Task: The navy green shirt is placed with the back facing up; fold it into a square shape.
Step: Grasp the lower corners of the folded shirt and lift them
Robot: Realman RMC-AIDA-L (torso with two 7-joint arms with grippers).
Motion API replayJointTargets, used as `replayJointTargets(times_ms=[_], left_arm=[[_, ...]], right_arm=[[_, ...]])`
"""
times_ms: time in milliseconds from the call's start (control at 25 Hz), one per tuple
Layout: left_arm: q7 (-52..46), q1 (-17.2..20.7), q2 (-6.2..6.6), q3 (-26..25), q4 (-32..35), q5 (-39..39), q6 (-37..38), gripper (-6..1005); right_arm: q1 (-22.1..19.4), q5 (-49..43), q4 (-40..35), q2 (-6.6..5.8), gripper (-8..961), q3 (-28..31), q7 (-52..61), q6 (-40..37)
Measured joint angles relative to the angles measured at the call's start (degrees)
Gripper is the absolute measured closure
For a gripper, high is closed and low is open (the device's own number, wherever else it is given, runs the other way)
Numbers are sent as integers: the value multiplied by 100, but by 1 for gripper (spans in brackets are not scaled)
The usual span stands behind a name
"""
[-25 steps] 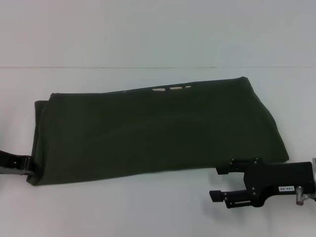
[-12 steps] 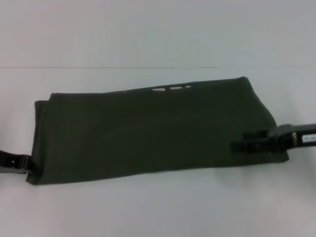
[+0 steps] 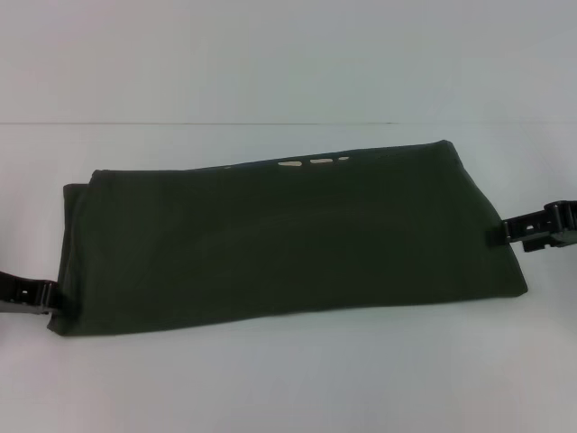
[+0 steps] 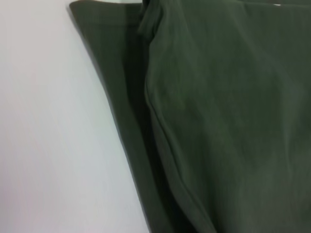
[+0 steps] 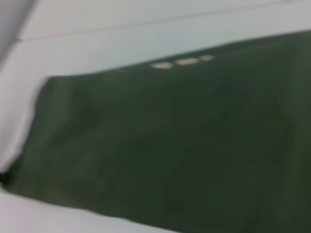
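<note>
The white table [image 3: 270, 388] is bare along its near edge, in front of the navy green shirt [image 3: 279, 239], which lies across the middle of it as a long folded band running from the robot's left to its right. At the band's near left corner the left gripper [image 3: 32, 296] sits low against the cloth edge; its fingers are together. The left wrist view shows that end of the shirt from close by, with one folded layer overlapping another beside bare table. Further back, at the shirt's right end, the right gripper [image 3: 532, 227] sits level with the cloth edge, just touching or just beside it, and its finger state cannot be told. Along the far edge of the shirt small cream marks [image 3: 314, 162] peek out.
</note>
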Motion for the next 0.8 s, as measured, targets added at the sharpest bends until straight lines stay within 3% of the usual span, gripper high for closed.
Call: replayJointTargets(times_ms=[320, 800], left_arm=[[17, -11, -5, 0, 8, -1, -6, 991], [24, -24, -26, 0, 17, 0, -2, 991]], right_arm=[[142, -1054, 157, 36, 130, 37, 212, 529], [248, -1178, 1043, -10, 130, -323, 155, 1480]])
